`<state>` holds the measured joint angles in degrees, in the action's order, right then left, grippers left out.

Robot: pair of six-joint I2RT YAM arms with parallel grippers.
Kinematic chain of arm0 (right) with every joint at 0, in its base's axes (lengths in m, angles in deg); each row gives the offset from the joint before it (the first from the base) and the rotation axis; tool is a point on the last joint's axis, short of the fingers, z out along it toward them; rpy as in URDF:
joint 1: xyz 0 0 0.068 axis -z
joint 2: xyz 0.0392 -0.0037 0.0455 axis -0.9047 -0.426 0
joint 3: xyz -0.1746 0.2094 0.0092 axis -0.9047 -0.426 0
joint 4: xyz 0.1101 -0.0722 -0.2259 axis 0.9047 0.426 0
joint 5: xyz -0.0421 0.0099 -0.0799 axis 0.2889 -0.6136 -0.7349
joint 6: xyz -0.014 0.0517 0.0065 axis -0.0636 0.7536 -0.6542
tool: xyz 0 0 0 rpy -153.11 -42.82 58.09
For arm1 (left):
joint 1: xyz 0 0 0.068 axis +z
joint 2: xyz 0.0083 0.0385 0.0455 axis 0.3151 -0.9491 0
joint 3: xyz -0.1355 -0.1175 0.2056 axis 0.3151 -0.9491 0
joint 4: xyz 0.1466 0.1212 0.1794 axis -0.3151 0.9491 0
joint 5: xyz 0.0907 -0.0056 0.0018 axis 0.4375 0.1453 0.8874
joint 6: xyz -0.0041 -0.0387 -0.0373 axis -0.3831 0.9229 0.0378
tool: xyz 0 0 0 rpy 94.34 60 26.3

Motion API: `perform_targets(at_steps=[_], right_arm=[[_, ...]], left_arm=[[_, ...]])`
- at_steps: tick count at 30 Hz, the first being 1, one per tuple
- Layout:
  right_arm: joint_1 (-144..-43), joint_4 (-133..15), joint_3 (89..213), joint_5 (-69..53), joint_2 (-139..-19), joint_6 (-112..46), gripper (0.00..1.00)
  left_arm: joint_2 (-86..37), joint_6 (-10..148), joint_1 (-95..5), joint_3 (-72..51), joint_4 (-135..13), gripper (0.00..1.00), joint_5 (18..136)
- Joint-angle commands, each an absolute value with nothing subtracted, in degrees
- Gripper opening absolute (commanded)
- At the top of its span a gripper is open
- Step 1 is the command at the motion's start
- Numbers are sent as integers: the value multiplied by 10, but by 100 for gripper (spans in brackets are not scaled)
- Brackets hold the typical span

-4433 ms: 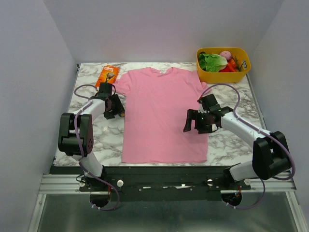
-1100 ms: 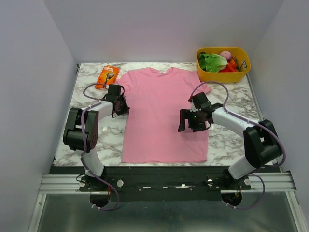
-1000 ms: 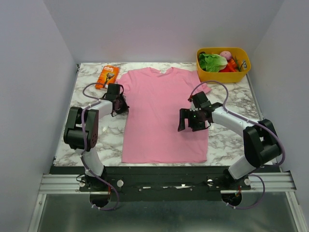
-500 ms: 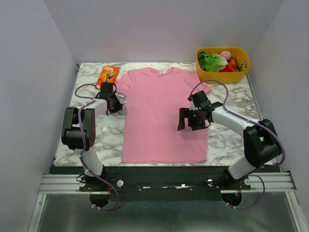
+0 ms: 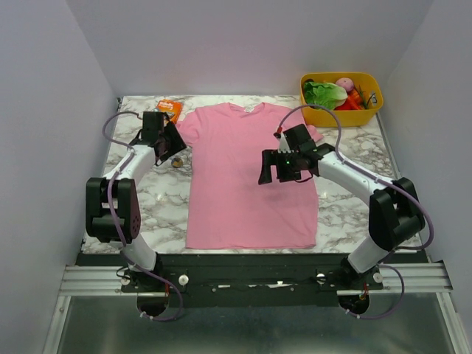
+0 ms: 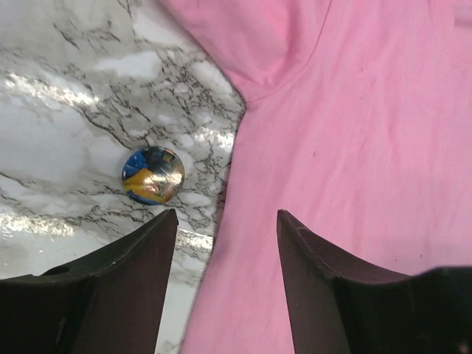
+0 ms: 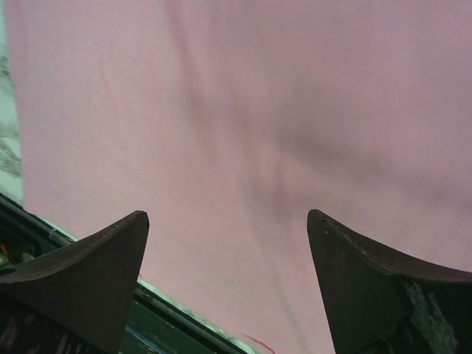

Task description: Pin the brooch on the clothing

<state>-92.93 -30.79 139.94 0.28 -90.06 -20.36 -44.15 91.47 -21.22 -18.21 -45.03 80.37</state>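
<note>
Your left claw rose, spread, the tiny round blue-and-gold brooch lying just ahead-left of it; your right claw hung spread over the plain pink fabric T-shirt.

The top camera is looking down from above and behind the arm bases, taking in the whole desk from afar. The left wrist camera is peering down at close range past the left fingers at marble, the brooch and a sleeve of the T-shirt. The right wrist camera is facing down between the right fingers, with pink fabric nearly filling its view. All three are sharing the T-shirt.
</note>
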Motion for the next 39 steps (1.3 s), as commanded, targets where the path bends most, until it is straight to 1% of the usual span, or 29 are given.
perform_targets(at_steps=[1,6,14,17,18,19,21,22,23,26,27,33,35,39], right_arm=[[-957,-341,1459,46,-951,-216,96],[-990,-385,1536,85,-1009,-198,96],[-1036,-468,1635,144,-1140,-143,95],[-1056,-489,1676,157,-1169,-123,94],[-1064,-498,1685,165,-1186,-112,93],[-1067,-506,1692,174,-1194,-106,86],[-1075,-523,1718,190,-1219,-82,82],[-1078,-528,1728,193,-1227,-75,77],[-1079,-531,1746,194,-1236,-67,74],[-1083,-540,1773,197,-1266,-42,73],[-1084,-542,1789,199,-1272,-32,71],[-1087,-543,1839,191,-1326,0,69],[-1087,-544,1856,190,-1347,8,66],[-1089,-544,1885,198,-1377,19,65]], left_arm=[[-449,886,-192,-145,-394,66,833],[-504,876,-170,-98,-361,64,846],[-615,862,-165,-3,-306,61,829],[-647,856,-165,25,-291,59,820],[-652,852,-165,29,-285,57,817],[-656,852,-165,32,-277,56,816],[-658,850,-165,24,-276,53,820],[-657,849,-165,21,-271,51,820],[-653,848,-165,7,-272,50,820],[-646,848,-167,-13,-273,47,807],[-644,850,-169,-24,-276,46,799],[-632,853,-176,-72,-278,45,797],[-620,858,-177,-88,-287,45,794],[-595,861,-177,-122,-294,45,789]])
